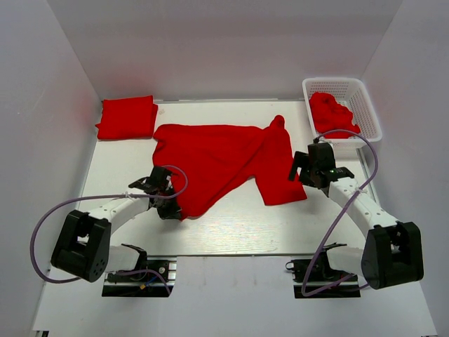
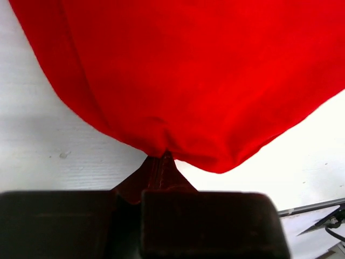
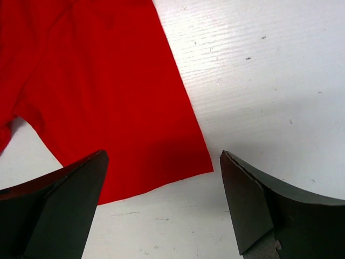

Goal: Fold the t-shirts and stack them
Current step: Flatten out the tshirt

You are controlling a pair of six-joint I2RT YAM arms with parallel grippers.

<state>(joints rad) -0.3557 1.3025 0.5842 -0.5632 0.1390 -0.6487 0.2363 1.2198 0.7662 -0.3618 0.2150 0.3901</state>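
- I find the left tool (image 1: 170, 208) pinched shut on the near-left corner of the spread t-shirt (image 1: 224, 161), with cloth gathered to a peak at its tip; I judge this a grip for lifting that corner into a fold
- The right tool (image 3: 163, 157) hangs wide open, holding nothing, over the shirt's near-right sleeve corner, probably to take the matching corner
- The spread t-shirt lies rumpled across the middle of the worktop (image 1: 231, 228)
- A folded t-shirt (image 1: 127, 117) sits far left, apart; I take it as the stack's base
- The basket (image 1: 365, 105), far right, holds a crumpled t-shirt (image 1: 331, 112)
- The left arm's cable (image 1: 31, 247) loops close to the gripped corner and might snag
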